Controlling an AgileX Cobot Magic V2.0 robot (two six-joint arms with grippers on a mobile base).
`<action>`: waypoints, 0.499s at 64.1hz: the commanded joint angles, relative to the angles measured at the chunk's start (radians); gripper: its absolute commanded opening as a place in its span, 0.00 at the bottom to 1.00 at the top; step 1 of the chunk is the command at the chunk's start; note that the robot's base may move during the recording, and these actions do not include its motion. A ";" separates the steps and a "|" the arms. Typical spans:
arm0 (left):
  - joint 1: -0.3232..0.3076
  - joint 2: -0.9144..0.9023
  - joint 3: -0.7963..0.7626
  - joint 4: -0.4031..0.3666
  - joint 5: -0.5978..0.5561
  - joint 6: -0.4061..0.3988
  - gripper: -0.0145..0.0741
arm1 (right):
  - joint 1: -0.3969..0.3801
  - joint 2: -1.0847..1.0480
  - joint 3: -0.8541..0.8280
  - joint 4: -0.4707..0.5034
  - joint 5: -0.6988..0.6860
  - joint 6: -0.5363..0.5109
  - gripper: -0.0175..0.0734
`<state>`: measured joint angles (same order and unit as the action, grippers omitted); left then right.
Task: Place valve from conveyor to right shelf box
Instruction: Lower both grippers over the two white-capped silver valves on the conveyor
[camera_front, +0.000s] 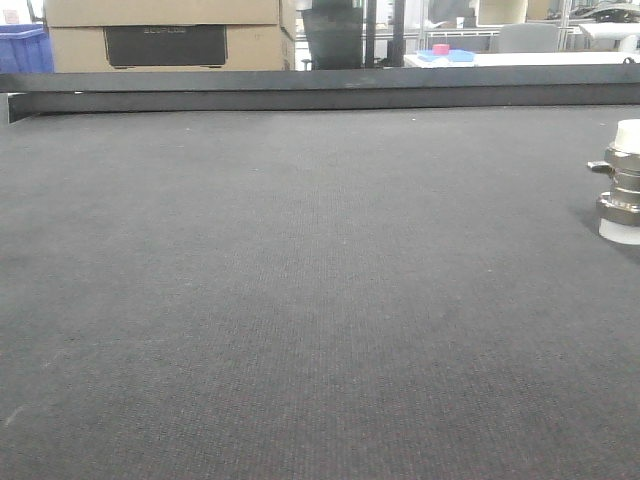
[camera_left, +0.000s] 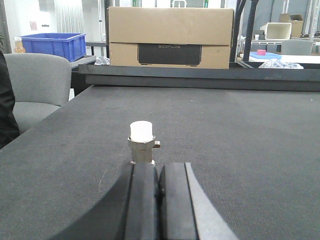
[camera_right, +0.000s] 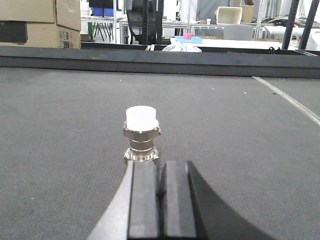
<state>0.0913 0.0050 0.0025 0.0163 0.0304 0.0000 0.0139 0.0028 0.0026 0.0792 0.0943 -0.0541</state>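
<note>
The valve (camera_front: 622, 180) stands upright on the dark grey conveyor (camera_front: 300, 300), at the right edge of the front view, white cap on top. In the left wrist view the valve (camera_left: 142, 145) rises just beyond my left gripper (camera_left: 159, 167), whose jaws are shut with nothing between them. The right wrist view shows the valve (camera_right: 142, 134) just past the tips of my right gripper (camera_right: 160, 165), also shut and holding nothing. In both wrist views it stands in line with the left finger. The right shelf box is out of view.
A black rail (camera_front: 320, 90) runs along the belt's far edge. Behind it sit a large cardboard box (camera_left: 170, 37) and a blue crate (camera_left: 52, 45). A grey chair (camera_left: 35, 85) stands off the belt's left side. A white strip (camera_right: 290, 97) crosses the belt at right.
</note>
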 joint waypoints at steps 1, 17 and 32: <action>0.002 -0.005 -0.002 -0.004 -0.020 -0.006 0.04 | 0.001 -0.003 -0.003 0.001 -0.020 0.000 0.01; 0.002 -0.005 -0.002 -0.004 -0.023 -0.006 0.04 | 0.001 -0.003 -0.003 0.001 -0.020 0.000 0.01; 0.002 -0.005 -0.002 -0.005 -0.083 -0.006 0.04 | 0.001 -0.003 -0.003 0.001 -0.020 0.000 0.01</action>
<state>0.0913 0.0050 0.0025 0.0163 -0.0065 0.0000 0.0139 0.0028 0.0026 0.0792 0.0943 -0.0524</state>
